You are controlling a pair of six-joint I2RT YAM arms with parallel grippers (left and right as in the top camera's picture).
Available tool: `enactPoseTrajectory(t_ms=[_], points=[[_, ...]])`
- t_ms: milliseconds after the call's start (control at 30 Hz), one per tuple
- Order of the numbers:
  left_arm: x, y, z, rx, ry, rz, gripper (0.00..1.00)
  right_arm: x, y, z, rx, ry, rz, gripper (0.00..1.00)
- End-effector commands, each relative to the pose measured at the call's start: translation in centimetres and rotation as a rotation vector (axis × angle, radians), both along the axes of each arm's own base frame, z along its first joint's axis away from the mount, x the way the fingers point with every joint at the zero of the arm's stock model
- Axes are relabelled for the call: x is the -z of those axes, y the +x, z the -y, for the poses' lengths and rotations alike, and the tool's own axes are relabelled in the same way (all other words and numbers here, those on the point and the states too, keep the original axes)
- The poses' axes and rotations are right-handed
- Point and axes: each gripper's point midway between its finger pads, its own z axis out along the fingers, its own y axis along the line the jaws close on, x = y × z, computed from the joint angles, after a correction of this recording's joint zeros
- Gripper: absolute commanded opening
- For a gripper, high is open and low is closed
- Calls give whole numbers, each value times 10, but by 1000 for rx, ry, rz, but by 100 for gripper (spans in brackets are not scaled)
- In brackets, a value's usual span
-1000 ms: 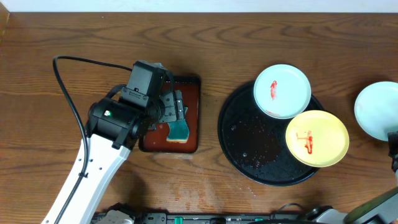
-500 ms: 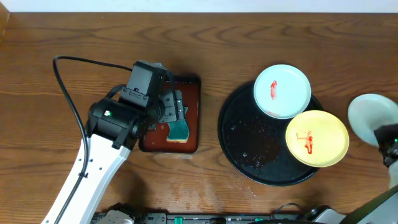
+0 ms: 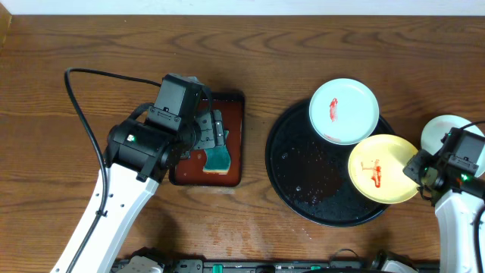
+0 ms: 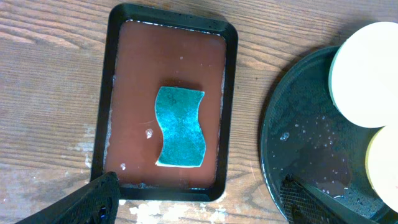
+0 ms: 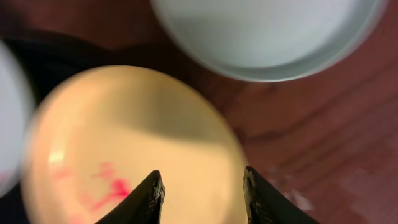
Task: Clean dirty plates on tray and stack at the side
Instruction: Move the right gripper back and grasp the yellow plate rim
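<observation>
Claws spread and empty: left claw (image 4: 199,202), right claw (image 5: 202,186).
Yellow plate (image 3: 383,171) and white plate (image 3: 343,111) sit on the tray (image 3: 292,182); third plate (image 3: 437,130), on the worktop (image 3: 91,38) beside it, is half hidden by the right arm; right wrist view blurred.

dark brown wood-grain tabletop (image 3: 303,53). glossy black tray (image 3: 295,176), speckled with droplets. on it a pale blue plate (image 3: 345,114) and a pale yellow plate (image 3: 383,168), both smeared red. near the right edge, a plain white plate (image 3: 438,130). teal sponge (image 3: 217,158) on a red-brown tray (image 3: 232,121) rimmed black.
</observation>
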Motion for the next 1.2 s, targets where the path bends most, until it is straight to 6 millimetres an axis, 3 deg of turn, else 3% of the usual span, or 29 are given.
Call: enactPoseTrajectory(t_ms=[0,133,333,433,467,500,633,767,867,967,1067,1167], points=[[-8,3,-1,-5,-3,21,83,11,-9,21,40,-93,-83,39],[-8,3,-1,-5,-3,21,83,22,-10,20,39,-67,-118,35],[-8,3,-1,-5,-3,21,83,49,-17,17,48,-28,-199,38],[-8,3,-1,-5,-3,21,83,57,-21,17,53,-13,-230,12],[-8,3,-1,-5,-3,21,83,57,-22,16,54,-8,-232,3],[-8,3,-1,-5,-3,21,83,57,-22,15,54,-1,-228,1],[-8,3,-1,-5,-3,21,83,45,-26,8,47,24,-216,1],[-8,3,-1,-5,-3,21,83,20,-28,3,40,23,-167,1],[-8,3,-1,-5,-3,21,83,-3,-12,-23,-37,122,-19,1],[-8,3,-1,-5,-3,21,83,-28,7,-64,-218,223,132,1],[-8,3,-1,-5,-3,21,83,-32,11,-93,-357,257,144,1],[-8,3,-1,-5,-3,21,83,-18,6,-124,-461,313,89,1]])
